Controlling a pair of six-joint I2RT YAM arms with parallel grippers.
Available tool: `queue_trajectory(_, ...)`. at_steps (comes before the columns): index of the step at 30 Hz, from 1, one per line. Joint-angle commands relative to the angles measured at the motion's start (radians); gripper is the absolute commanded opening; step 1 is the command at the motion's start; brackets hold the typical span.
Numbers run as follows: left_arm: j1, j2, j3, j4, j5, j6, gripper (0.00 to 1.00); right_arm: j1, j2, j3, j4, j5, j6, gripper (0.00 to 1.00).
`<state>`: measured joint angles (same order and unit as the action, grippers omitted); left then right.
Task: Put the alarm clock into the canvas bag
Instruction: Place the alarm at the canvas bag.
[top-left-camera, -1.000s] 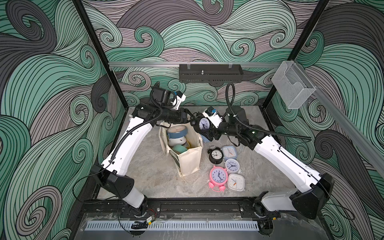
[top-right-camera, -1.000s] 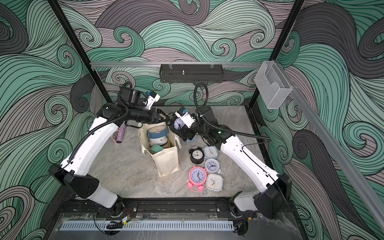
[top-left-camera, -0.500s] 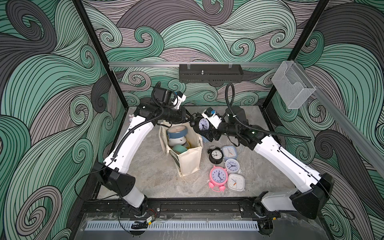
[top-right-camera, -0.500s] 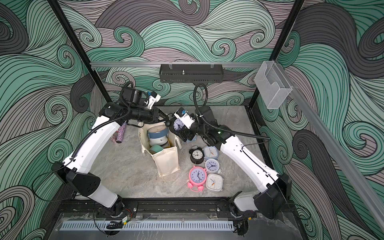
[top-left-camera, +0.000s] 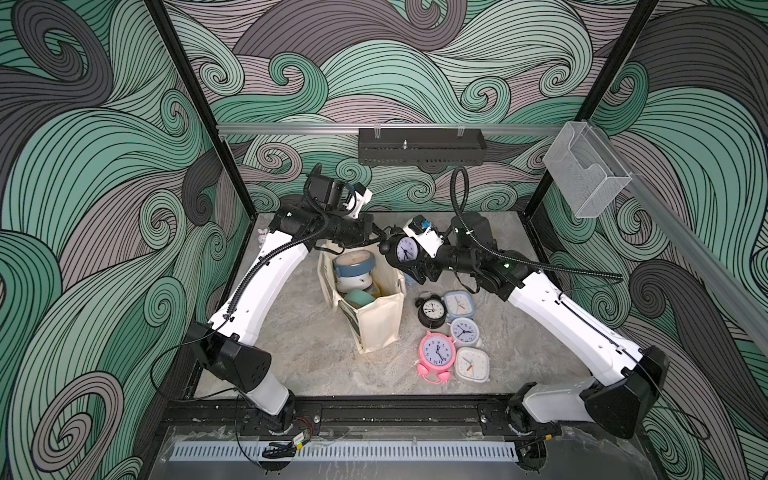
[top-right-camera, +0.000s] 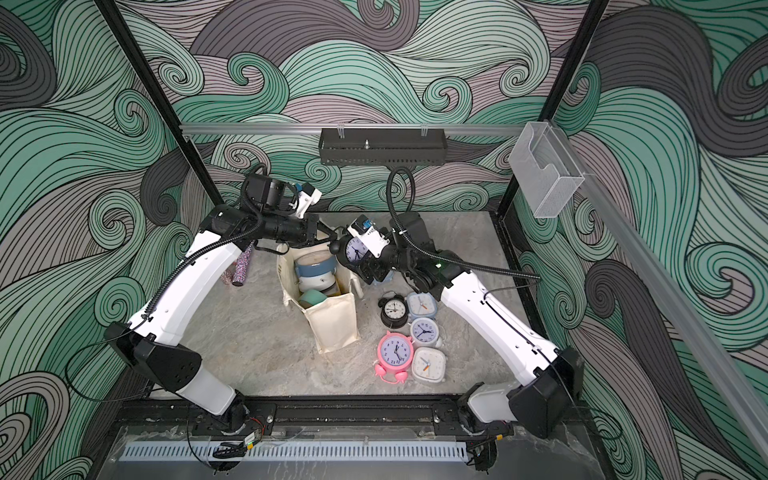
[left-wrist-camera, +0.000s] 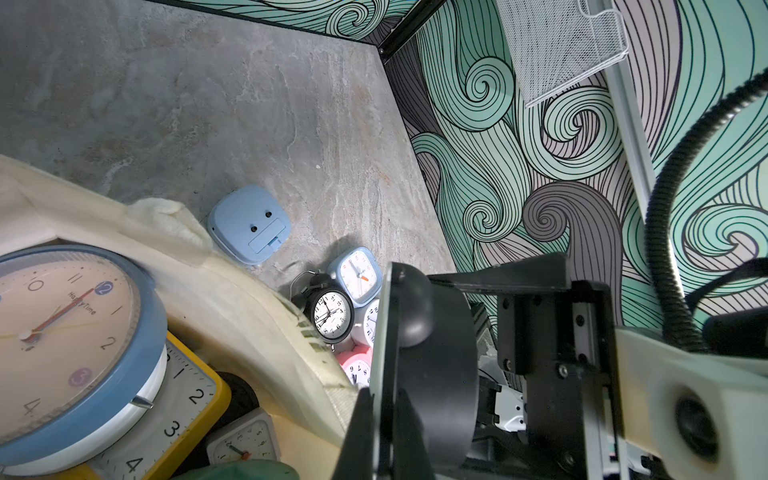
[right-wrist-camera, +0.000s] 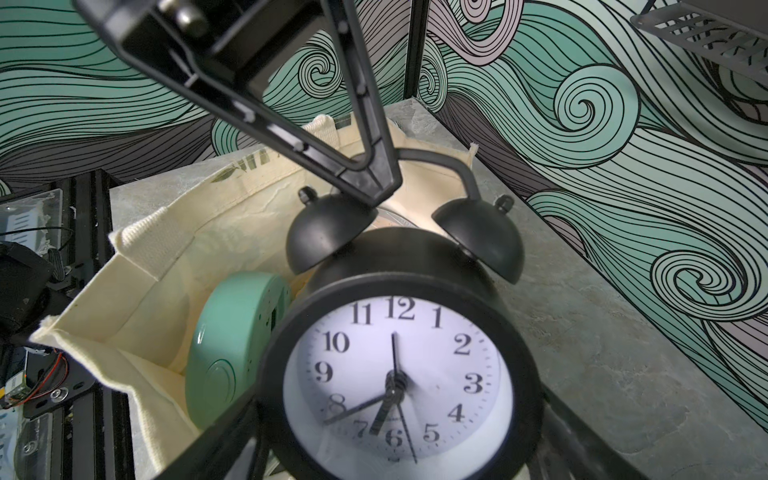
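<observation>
**Operator:** Where is the alarm clock (top-left-camera: 405, 250) located?

**Technician:** It is held clear of the table (top-left-camera: 311, 357), at the rim of the canvas bag (top-left-camera: 376, 324) on the right arm's side. It has not been placed inside the bag.

**Operator:** How is it gripped?

**Technician:** The clock body is clamped by the right gripper (top-left-camera: 412, 261), whose fingers are spread to the width of the body. In the right wrist view, one finger is seen on each side of the dial. The fingers of the left gripper (right-wrist-camera: 369, 176) are pressed together at the wire handle (right-wrist-camera: 440, 160), just beside a bell (right-wrist-camera: 328, 232). Whether the wire is pinched between them cannot be told.

**Operator:** What is the condition of the bag?

**Technician:** It is stood upright with its mouth open. A blue-rimmed clock (top-left-camera: 353, 266), a green clock (top-left-camera: 359, 297) and a yellow-framed clock (left-wrist-camera: 195, 395) are contained in it.

**Operator:** What else is found on the table?

**Technician:** Five clocks are grouped near the bag, among them a pink twin-bell clock (top-left-camera: 436, 351) and a black twin-bell clock (top-left-camera: 431, 309).
</observation>
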<state>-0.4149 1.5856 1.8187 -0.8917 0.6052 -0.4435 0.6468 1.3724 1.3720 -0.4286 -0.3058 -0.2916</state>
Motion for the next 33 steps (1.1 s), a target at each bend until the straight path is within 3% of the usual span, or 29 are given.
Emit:
queue_trajectory(1, -0.008, -0.083, -0.053, 0.092, 0.008, -0.116, 0.00, 0.011, -0.033, -0.004, 0.063, -0.015, 0.037, 0.89)
queue_trajectory(3, -0.006, -0.134, -0.065, 0.067, -0.093, -0.114, 0.00, 0.011, -0.055, -0.024, 0.115, 0.003, 0.077, 1.00)
queue_trajectory(6, 0.002, -0.218, -0.073, -0.020, -0.302, -0.086, 0.00, 0.011, -0.077, -0.023, 0.109, 0.021, 0.135, 1.00)
queue_trajectory(9, 0.035, -0.263, -0.104, -0.067, -0.372, -0.104, 0.00, 0.011, -0.104, -0.029, 0.083, 0.070, 0.205, 1.00)
queue_trajectory(14, 0.106, -0.282, -0.172, -0.060, -0.369, -0.137, 0.00, 0.009, -0.179, -0.099, 0.053, 0.131, 0.280, 1.00)
queue_trajectory(22, 0.134, -0.171, -0.173, -0.029, -0.351, -0.137, 0.00, -0.014, -0.266, -0.194, -0.041, 0.156, 0.388, 1.00)
queue_trajectory(33, 0.140, 0.017, -0.192, 0.006, -0.344, -0.122, 0.00, -0.158, -0.314, -0.309, -0.154, 0.189, 0.538, 1.00)
